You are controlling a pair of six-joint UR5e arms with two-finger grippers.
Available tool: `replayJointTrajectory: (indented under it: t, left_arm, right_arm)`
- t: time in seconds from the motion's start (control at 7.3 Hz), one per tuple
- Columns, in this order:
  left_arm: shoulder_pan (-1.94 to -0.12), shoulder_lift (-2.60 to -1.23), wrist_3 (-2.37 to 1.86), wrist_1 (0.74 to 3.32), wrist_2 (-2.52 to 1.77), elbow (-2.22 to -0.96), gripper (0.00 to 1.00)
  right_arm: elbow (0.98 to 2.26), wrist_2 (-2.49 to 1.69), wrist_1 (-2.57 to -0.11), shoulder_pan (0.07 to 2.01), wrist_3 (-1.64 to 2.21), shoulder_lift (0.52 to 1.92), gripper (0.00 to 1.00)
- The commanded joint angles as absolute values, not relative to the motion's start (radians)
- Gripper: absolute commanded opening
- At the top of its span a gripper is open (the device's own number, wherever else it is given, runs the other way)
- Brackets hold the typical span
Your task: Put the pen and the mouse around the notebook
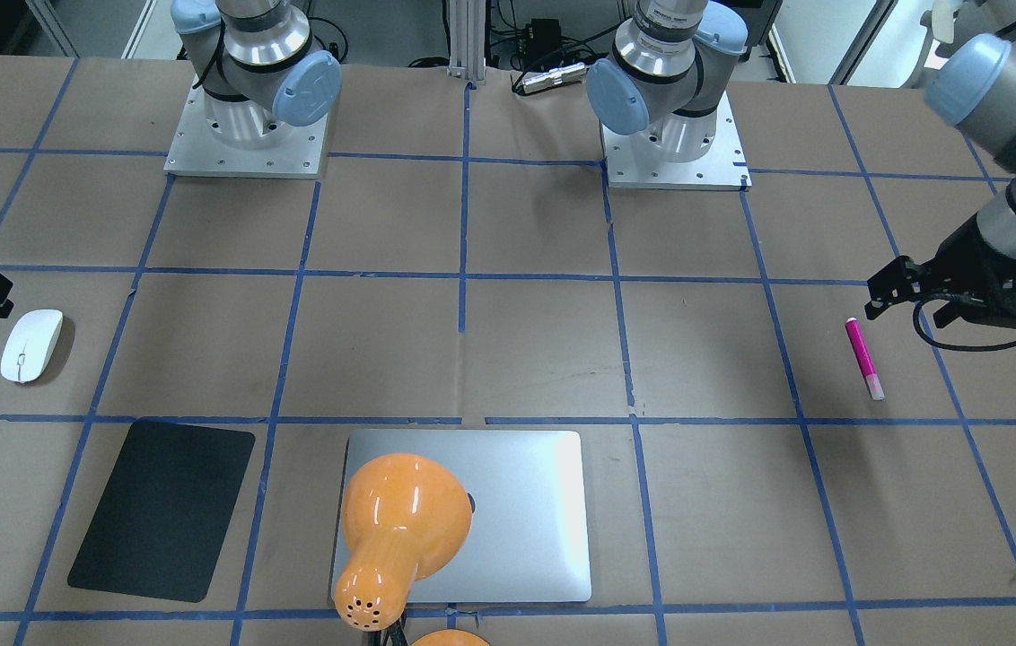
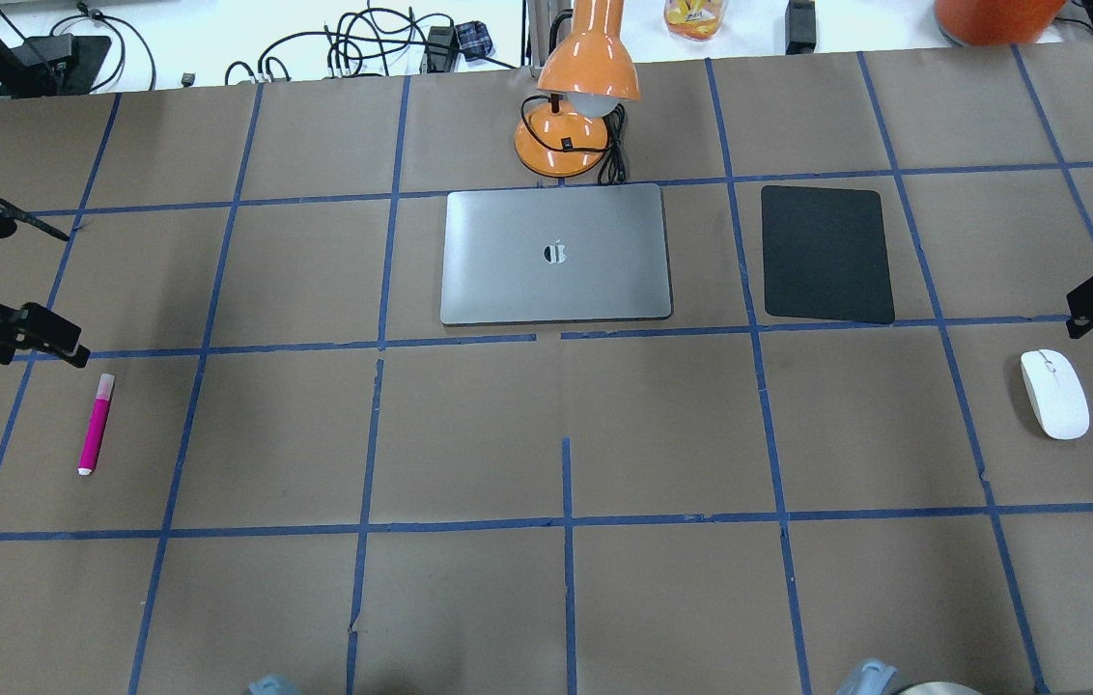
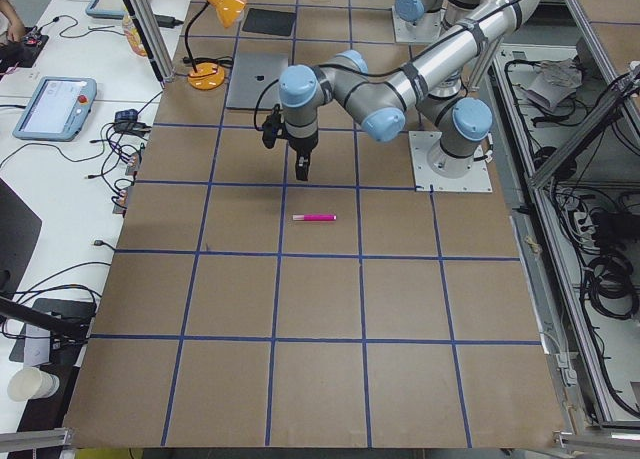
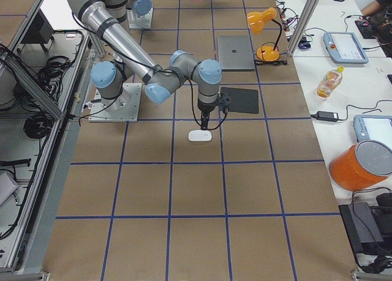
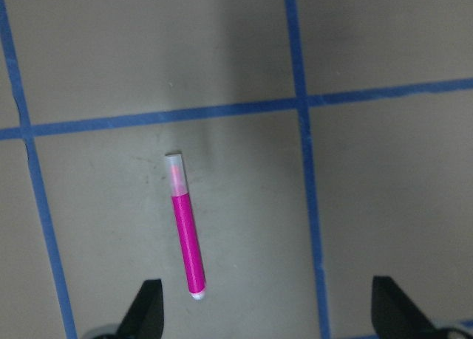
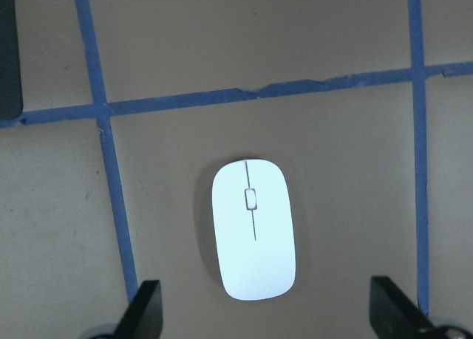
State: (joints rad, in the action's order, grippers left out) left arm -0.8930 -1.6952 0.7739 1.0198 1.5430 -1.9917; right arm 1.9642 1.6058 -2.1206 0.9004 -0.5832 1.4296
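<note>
The magenta pen [image 2: 95, 425] lies flat on the brown table at my far left, with its pale cap toward the notebook side. My left gripper [image 5: 266, 302] hovers above it, open and holding nothing; the pen [image 5: 186, 228] lies closer to one finger. The white mouse [image 2: 1054, 393] rests at my far right. Over it, my right gripper [image 6: 266, 302] stands open, the mouse [image 6: 253, 230] centred between its fingers and untouched. The silver-grey notebook [image 2: 508, 280] lies closed at the table's far middle, well apart from both.
A thin black pad [image 2: 826, 253] lies right of the notebook. An orange desk lamp [image 2: 585, 106] stands just behind the notebook, and its head overhangs the notebook [image 1: 526, 511] in the front-facing view. Blue tape lines grid the table.
</note>
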Motion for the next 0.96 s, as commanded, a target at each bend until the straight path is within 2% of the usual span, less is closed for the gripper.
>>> replayJointTrajectory:
  t: [0.0, 0.27, 0.41, 0.68, 0.82]
  left_arm:
    - [-0.842, -1.808, 0.805, 0.761, 1.543, -2.109, 1.0]
    - [-0.841, -1.902, 0.749, 0.689, 1.551, -2.098, 0.97]
    - [-0.841, -1.919, 0.739, 0.683, 1.551, -2.098, 0.87]
    - [-0.841, -1.904, 0.732, 0.667, 1.554, -2.1, 0.1]
    - [-0.839, -1.901, 0.733, 0.67, 1.551, -2.103, 0.0]
  right_arm:
    - [2.0, 1.605, -2.21, 0.891, -0.641, 1.359, 1.0]
    - [1.999, 1.592, -2.233, 0.891, -0.643, 1.289, 1.0]
    - [2.0, 1.598, -2.278, 0.891, -0.644, 1.278, 1.0]
    - [2.009, 1.603, -2.281, 0.891, -0.643, 1.257, 1.0]
    - [2.01, 1.601, -2.283, 0.891, -0.643, 1.234, 1.0]
